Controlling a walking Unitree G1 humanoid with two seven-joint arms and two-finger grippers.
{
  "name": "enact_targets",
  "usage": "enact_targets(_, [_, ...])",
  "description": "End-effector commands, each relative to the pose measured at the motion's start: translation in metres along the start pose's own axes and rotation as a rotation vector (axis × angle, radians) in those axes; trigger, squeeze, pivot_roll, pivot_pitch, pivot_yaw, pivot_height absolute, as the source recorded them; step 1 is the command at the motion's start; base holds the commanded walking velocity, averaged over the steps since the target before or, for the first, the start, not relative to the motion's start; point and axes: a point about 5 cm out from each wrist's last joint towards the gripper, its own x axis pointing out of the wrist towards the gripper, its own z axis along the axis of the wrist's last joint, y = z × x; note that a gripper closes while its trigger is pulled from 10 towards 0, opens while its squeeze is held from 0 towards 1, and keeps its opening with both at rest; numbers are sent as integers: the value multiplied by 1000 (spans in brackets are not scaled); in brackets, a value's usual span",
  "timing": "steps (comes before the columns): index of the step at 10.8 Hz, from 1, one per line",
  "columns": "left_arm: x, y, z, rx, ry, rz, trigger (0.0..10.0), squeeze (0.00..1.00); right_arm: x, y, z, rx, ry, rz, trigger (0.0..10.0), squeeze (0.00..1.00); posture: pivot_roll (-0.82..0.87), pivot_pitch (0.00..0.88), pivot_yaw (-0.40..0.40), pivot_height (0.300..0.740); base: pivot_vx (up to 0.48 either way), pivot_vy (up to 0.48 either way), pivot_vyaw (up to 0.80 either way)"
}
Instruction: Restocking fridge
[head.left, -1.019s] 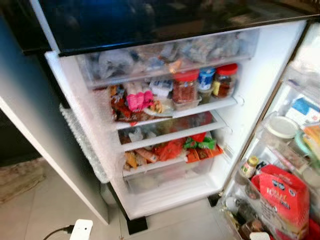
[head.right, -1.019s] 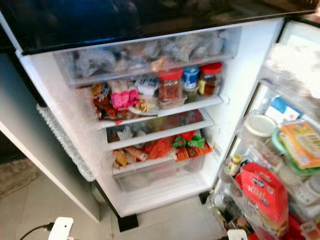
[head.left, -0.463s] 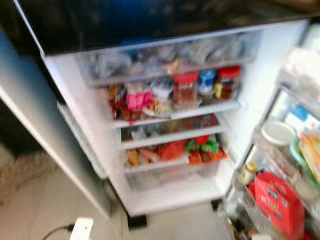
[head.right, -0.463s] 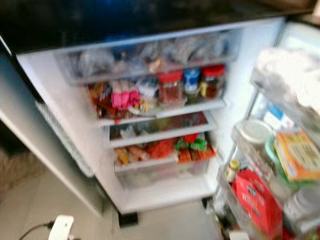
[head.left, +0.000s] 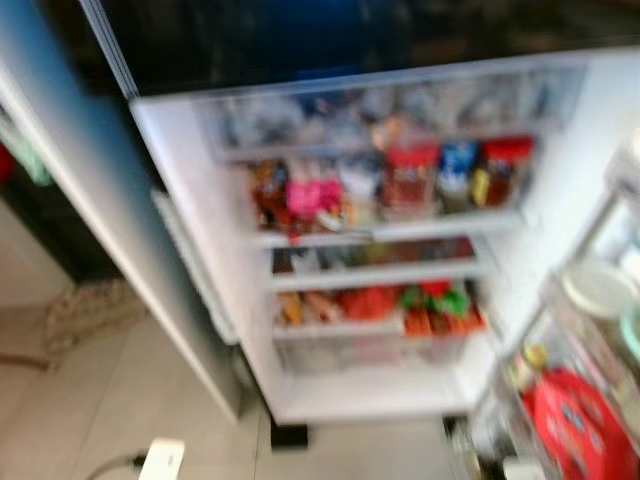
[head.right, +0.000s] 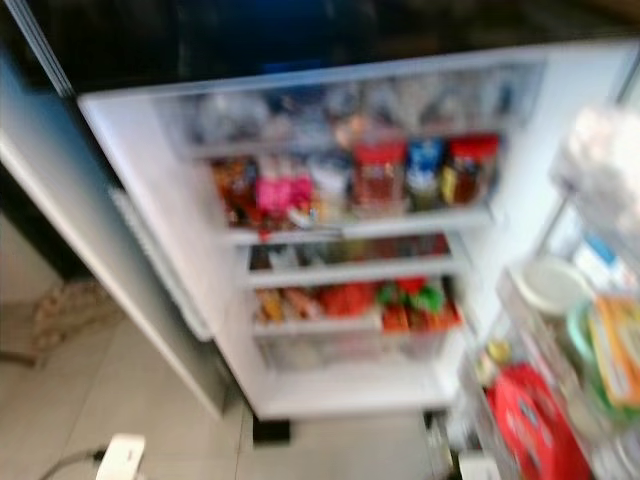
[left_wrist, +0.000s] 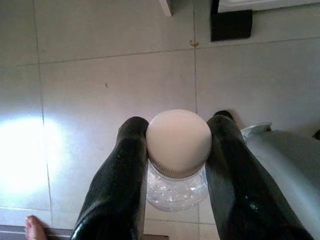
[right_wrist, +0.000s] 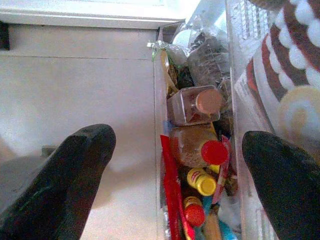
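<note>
Compared with the picture of one second before, the whole head view has slid to the right and is more blurred, so the camera has moved; the things on the shelves keep their places. The open fridge (head.left: 400, 250) stands in front, its shelves crowded with packets and red-lidded jars (head.left: 410, 178), and its door bin (head.left: 575, 400) on the right holds a red bag (head.left: 585, 430).

In the left wrist view, the left gripper (left_wrist: 176, 145) is closed on a clear jar (left_wrist: 177, 187) with a pale ribbed lid (left_wrist: 178, 140). The two black fingers (left_wrist: 122, 175) press the jar from both sides, just under the lid. The jar's long axis runs along the fingers, and the lid points back toward the wrist, away from the tiled floor (left_wrist: 100, 75) beyond the fingertips.

In the right wrist view, the right gripper (right_wrist: 190, 155) is spread wide and holds nothing. Beyond and between its fingers (right_wrist: 75, 165) lies a door bin with small bottles (right_wrist: 200, 150), their red, yellow and brown caps facing the camera.
</note>
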Motion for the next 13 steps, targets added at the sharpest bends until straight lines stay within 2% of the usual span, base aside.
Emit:
enact_targets(1, [0,3,0,3,0,5,10000,0,0,3,-1,1,-1,4,10000,0,-86,0,40,740,0,0,0])
enact_targets(6, [0,3,0,-10,1,7,10000,0,-1,-4,-3,-46,25,-61,10000,0,-84,0,38,740,0,0,0])
enact_targets(13, [0,3,0,-7,6,5,10000,0,-2,0,-16,-79,110,-45,10000,0,-84,0,40,740,0,0,0])
